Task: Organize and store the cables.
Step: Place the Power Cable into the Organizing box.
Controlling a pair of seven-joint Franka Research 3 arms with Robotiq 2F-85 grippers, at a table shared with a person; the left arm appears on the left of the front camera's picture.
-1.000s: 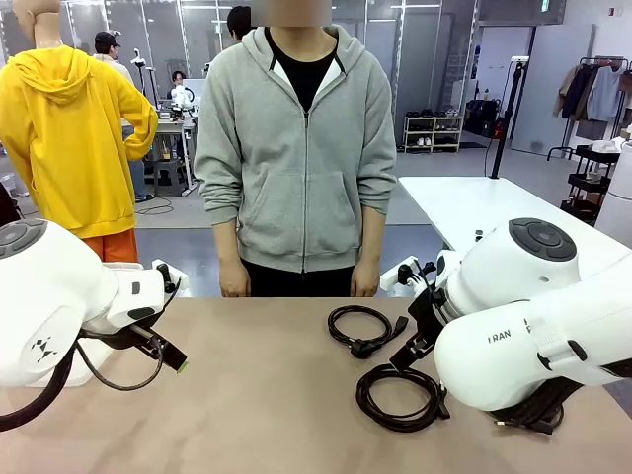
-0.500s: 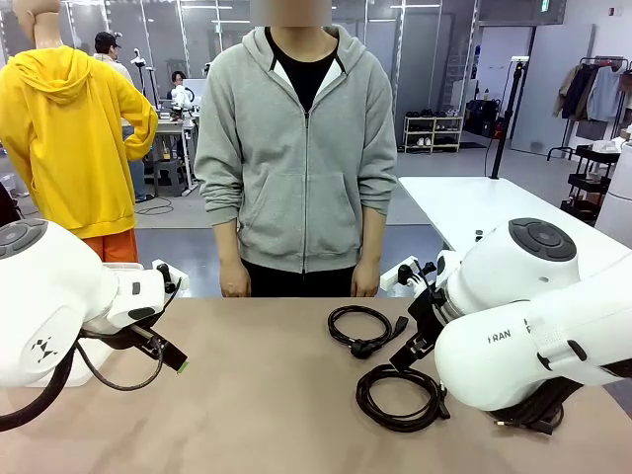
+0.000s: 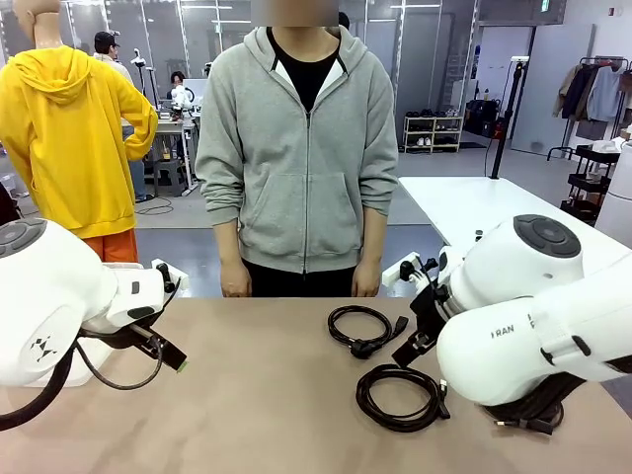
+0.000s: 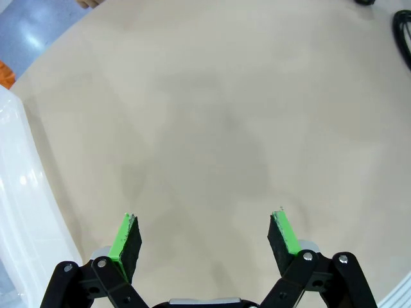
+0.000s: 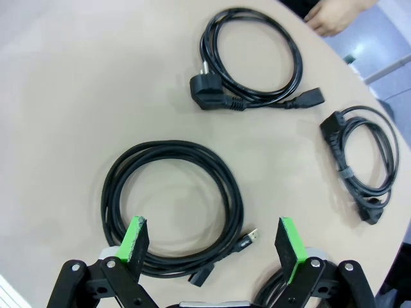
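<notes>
Tan tabletop (image 3: pixel 247 395) runs between the robot and a person in a grey hoodie (image 3: pixel 301 148) who stands at its far edge. Four black cables (image 3: pixel 367 346) lie on its right half. A large coil (image 5: pixel 170 151) rests right under the right gripper (image 5: pixel 215 240), a power cable (image 5: pixel 247 102) with a round plug lies nearer the person, and a smaller tied coil (image 5: pixel 347 172) sits by the table's rim. The right gripper's jaws are spread wide and grasp nothing. The left gripper (image 4: pixel 205 234) is also spread wide, over bare tabletop, well apart from the coils.
</notes>
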